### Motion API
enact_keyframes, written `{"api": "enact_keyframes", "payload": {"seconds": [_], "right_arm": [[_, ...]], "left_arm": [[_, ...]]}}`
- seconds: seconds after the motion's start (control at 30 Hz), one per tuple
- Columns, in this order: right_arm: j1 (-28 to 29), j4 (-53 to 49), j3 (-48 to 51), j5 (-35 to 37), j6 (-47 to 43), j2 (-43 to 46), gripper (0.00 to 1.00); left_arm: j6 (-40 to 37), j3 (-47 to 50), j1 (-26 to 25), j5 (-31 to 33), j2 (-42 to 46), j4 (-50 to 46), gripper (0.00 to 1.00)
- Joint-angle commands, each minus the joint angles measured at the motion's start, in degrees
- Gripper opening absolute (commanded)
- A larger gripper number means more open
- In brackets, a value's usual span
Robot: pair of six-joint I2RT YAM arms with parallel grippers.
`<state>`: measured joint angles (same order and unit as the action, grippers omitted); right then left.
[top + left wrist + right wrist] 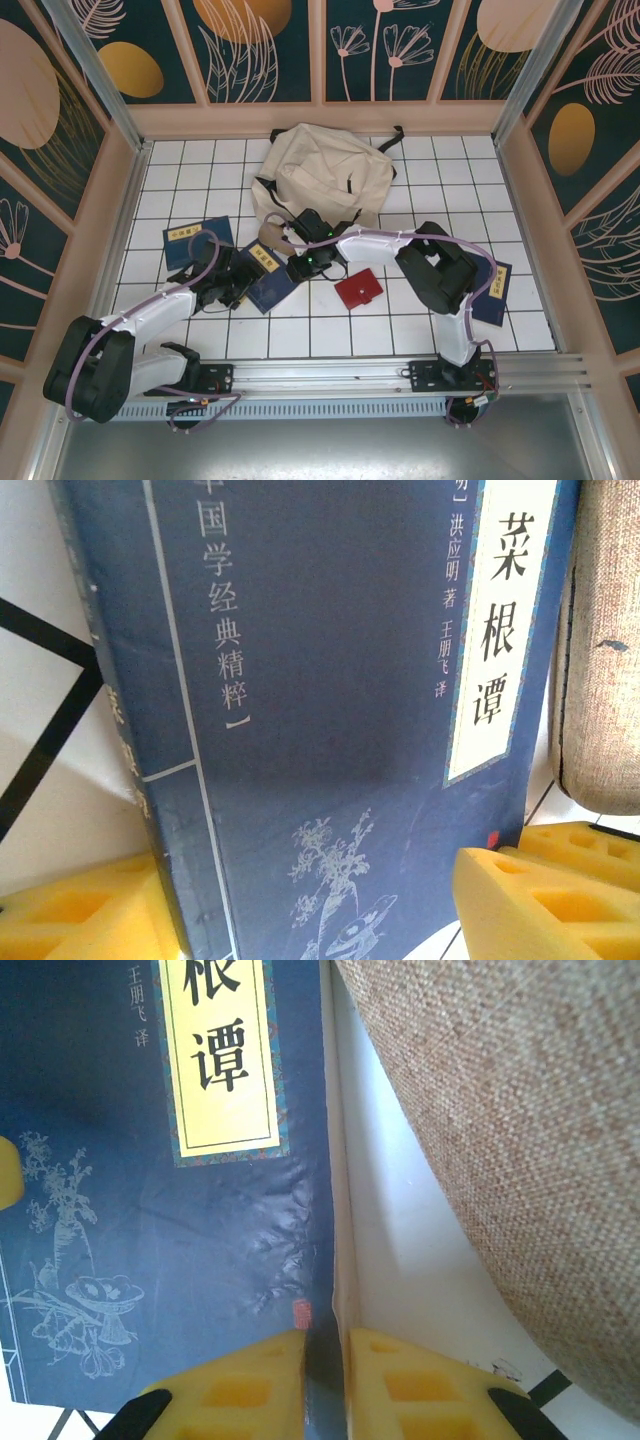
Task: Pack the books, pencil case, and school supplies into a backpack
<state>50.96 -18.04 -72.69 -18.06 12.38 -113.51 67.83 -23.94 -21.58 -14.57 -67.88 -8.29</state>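
The right end effector (325, 1372) is closed on the edge of a navy book (150, 1260). The left end effector (310, 910) stands open, its fingers straddling the same book.

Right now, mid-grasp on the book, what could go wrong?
Right end effector pinches only the book's thin edge: it may slip or bend. Pencil case lies close beside that edge: may get dragged. Left end effector open at the same book: arms may clash.
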Motion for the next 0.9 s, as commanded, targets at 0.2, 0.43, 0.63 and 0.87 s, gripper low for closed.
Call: {"api": "enact_keyframes", "payload": {"seconds": [0.2,0.43,0.63,0.87], "right_arm": [[0.1,0.4,-1.4,-2.3,0.5,-2.9,0.18],[-0.1,1.1,-1.1,-3.7,0.3,-1.9,0.19],[-0.4,1.4,-0.8,-5.7,0.3,-2.0,0.20],[-0.8,1.7,-0.8,-6.1,1.0,-1.8,0.21]], "left_arm": [[-3.7,0.1,0.1,-6.2,2.7,8.3,0.56],[-2.9,-0.1,0.0,-3.5,3.8,6.7,0.34],[-0.5,0.7,0.1,-4.9,4.8,10.8,0.35],[0.8,0.5,0.1,-3.0,5.8,11.8,0.33]]}}
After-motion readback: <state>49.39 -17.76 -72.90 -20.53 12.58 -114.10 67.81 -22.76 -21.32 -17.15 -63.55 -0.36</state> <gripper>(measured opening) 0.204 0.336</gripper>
